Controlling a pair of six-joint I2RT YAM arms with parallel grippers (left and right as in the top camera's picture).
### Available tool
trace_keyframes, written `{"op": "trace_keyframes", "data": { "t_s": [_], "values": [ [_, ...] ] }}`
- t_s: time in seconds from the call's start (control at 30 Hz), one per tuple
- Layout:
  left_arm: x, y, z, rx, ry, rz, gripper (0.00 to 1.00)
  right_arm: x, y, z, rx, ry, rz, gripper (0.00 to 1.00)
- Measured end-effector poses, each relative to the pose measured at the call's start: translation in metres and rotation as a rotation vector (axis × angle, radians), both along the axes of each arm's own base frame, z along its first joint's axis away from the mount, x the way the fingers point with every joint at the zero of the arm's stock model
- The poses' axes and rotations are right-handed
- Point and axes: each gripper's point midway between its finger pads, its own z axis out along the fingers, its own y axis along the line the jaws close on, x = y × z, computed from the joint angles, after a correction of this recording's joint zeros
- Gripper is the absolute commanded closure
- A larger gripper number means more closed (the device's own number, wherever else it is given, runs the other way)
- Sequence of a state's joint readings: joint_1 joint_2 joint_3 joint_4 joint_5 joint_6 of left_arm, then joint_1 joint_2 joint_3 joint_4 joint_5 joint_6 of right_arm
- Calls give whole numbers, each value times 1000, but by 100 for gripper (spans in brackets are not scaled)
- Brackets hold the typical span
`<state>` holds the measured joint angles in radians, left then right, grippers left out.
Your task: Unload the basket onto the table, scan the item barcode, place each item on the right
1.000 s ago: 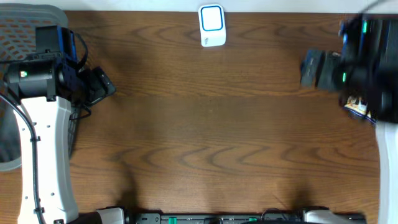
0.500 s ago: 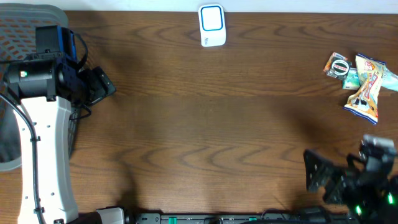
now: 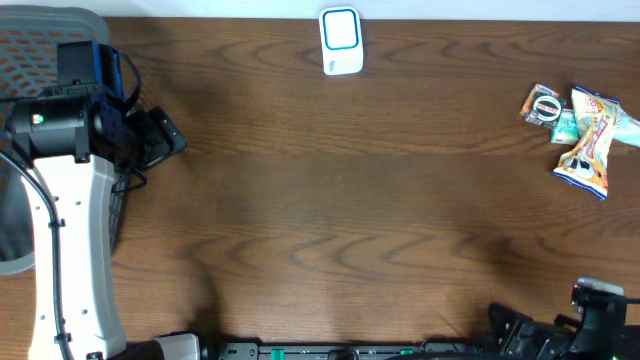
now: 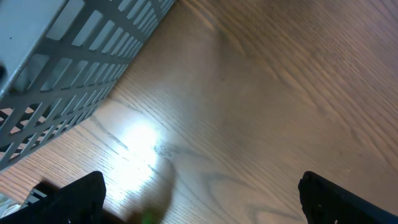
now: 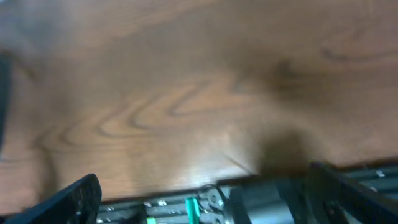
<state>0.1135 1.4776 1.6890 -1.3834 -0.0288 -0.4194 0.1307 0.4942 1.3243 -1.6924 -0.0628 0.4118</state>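
Plainly, the chief risk starts at the near edge of the table (image 3: 330, 220). The right gripper (image 5: 204, 174) hangs there, well nearer than the scanner (image 3: 340, 42) and off to its right. Its jaws are spread wide and empty, and its own view is blurred. From that far off, a reach could land badly on the snack pile (image 3: 578, 132), which lies well to the right of the scanner.

The packets touch and overlap, so a pinch might lift two at once or slip on crinkly wrapping. I cannot tell which face carries the barcode, and if it is turned away the scanner would read nothing.

The left gripper (image 4: 202, 180), left of the scanner and just beside the mesh basket (image 3: 40, 40), is likewise wide open and holds nothing. A careless sweep could clip the basket wall.

Counted: two grippers, one basket and one scanner. The pile holds a long yellow packet (image 3: 592, 145), a small badged packet (image 3: 545, 104) and perhaps a third, a greenish packet (image 3: 566, 126), between them.
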Motion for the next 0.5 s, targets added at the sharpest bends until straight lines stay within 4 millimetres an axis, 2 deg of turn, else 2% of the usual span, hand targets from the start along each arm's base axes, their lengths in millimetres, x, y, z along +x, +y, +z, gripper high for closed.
{"op": "trace_keyframes", "data": {
  "t_s": [0.13, 0.23, 0.37, 0.5],
  "values": [
    [0, 0, 0, 0, 0, 0, 3, 0, -2, 0, -11, -2, -7, 1],
    [0, 0, 0, 0, 0, 0, 2, 8, -4, 3, -20, -32, -18, 1],
    [0, 0, 0, 0, 0, 0, 2, 24, -9, -4, -53, -44, -46, 1],
    [0, 0, 0, 0, 0, 0, 2, 53, -9, -2, -83, -164, -28, 1]
  ]
}}
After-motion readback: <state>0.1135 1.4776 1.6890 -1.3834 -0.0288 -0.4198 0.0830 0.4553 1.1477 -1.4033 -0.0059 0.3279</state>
